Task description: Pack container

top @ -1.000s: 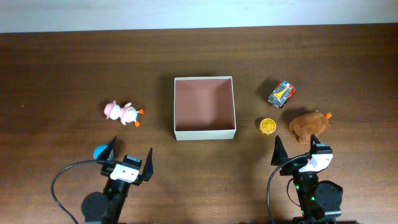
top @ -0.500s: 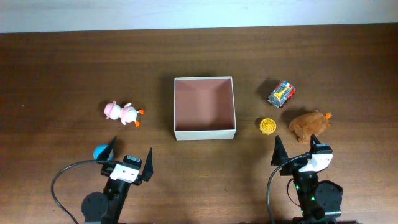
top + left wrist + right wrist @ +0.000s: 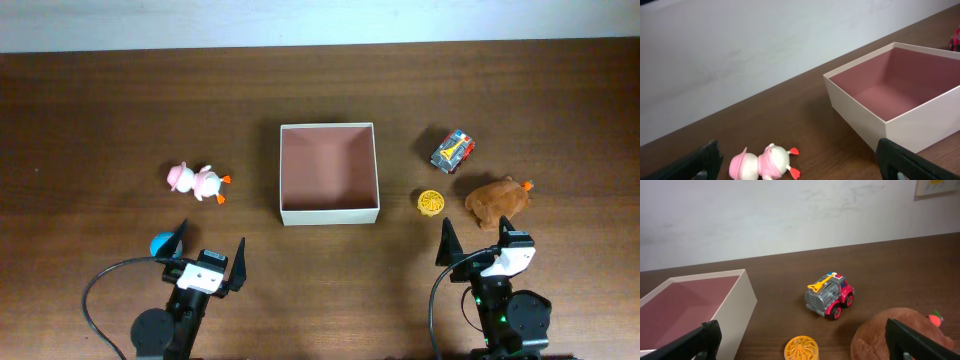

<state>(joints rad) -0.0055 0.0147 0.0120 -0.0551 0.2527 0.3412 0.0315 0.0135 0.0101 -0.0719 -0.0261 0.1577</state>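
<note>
The container (image 3: 328,165), a square white-walled box with a reddish-brown floor, stands empty at the table's middle. My left gripper (image 3: 212,238) is open near the front edge, left of the box, with nothing between its fingers. A pink and white duck toy (image 3: 199,181) lies ahead of it, and it shows low in the left wrist view as the duck toy (image 3: 765,162). My right gripper (image 3: 476,232) is open at the front right, holding nothing. Just ahead of it lie a yellow wheel (image 3: 431,202), a brown plush (image 3: 497,200) and a red and grey toy truck (image 3: 453,150).
A blue ball (image 3: 162,243) sits right beside my left gripper's outer finger. The box's near wall (image 3: 735,305) fills the left of the right wrist view. A pale wall runs along the table's far edge.
</note>
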